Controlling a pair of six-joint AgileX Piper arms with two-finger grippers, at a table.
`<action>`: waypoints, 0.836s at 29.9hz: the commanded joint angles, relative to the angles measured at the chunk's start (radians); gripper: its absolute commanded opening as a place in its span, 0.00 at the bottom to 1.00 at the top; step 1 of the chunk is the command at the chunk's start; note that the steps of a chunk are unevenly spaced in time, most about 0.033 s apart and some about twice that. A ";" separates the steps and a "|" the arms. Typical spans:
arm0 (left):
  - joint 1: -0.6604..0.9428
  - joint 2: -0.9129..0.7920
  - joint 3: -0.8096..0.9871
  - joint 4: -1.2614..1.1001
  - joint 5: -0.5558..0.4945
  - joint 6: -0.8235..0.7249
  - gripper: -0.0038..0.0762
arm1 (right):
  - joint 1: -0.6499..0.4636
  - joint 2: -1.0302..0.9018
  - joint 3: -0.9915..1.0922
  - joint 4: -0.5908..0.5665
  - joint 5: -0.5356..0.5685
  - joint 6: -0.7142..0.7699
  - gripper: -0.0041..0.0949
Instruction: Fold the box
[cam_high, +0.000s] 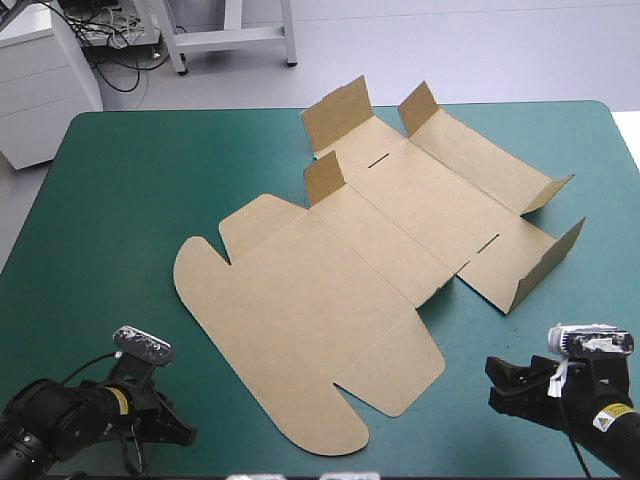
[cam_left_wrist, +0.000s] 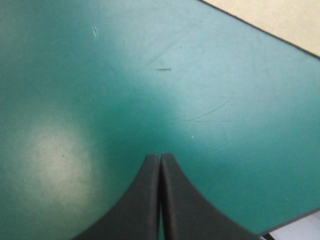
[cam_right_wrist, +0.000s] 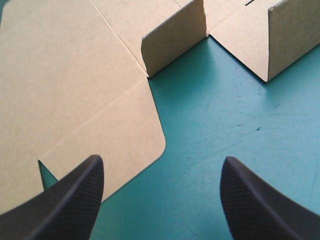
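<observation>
Done: your box almost flat, few edge flaps up.
Left: every wall, I judge.
Claws: left gripper together; right gripper apart.

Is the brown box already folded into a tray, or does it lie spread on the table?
Spread. The box lies flat on the teal-green cover; only short flaps at its far end and sides stand up.

Teal-green table, pale grey floor beyond, white cabinet, white stand legs, loose cables
</observation>
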 joint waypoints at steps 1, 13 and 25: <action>-0.005 -0.002 -0.021 -0.008 -0.024 0.000 0.01 | 0.003 0.018 -0.034 0.052 -0.095 0.083 0.69; -0.005 -0.002 -0.021 -0.008 -0.024 -0.002 0.01 | 0.003 0.313 -0.034 0.355 -0.292 0.051 0.69; -0.005 -0.002 -0.021 -0.008 -0.024 -0.002 0.01 | 0.003 0.666 -0.034 0.607 -0.386 -0.079 0.69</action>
